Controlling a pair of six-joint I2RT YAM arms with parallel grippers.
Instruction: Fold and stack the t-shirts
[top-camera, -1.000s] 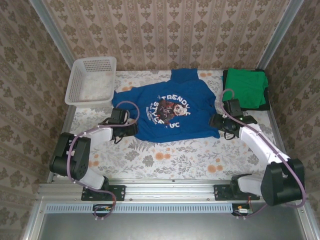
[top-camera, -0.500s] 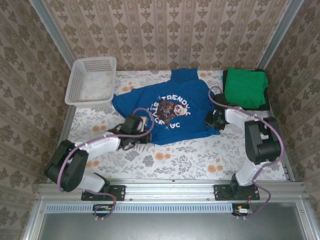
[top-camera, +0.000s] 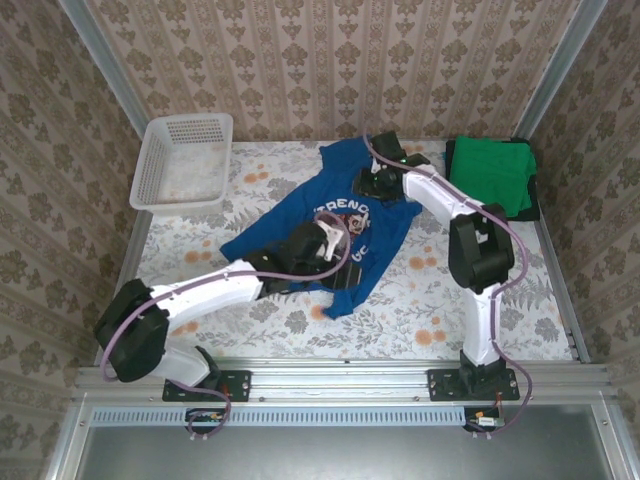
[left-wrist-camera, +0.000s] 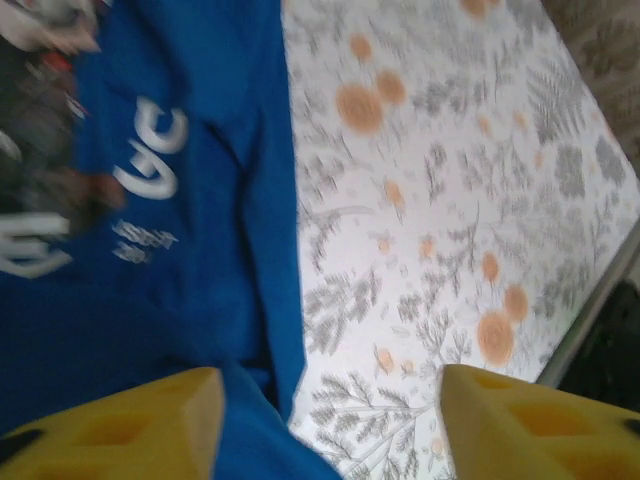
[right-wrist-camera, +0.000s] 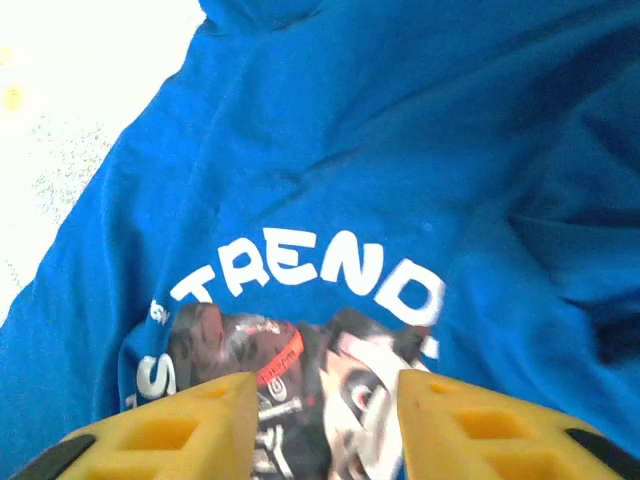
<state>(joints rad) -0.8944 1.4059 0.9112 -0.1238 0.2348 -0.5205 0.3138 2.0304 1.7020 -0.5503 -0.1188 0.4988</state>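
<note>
The royal-blue cotton t-shirt (top-camera: 290, 215) carries white lettering arched over a dark chest graphic (with touches of red and pale tones). Right of it, a plain bright-green folded tee (top-camera: 490, 175) sits on a dark tee (top-camera: 536, 205). Left of it is a white plastic lattice basket (top-camera: 185, 118). Beneath it the tablecloth (top-camera: 420, 300) is white with orange blossoms and grey-green leaves; behind it is beige damask wallpaper (top-camera: 330, 70).

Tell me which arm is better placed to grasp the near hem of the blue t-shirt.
Probably left. The left gripper hovers open at the near edge of the blue t-shirt, while the right gripper is open over the TREND lettering, toward the far collar end.
</note>
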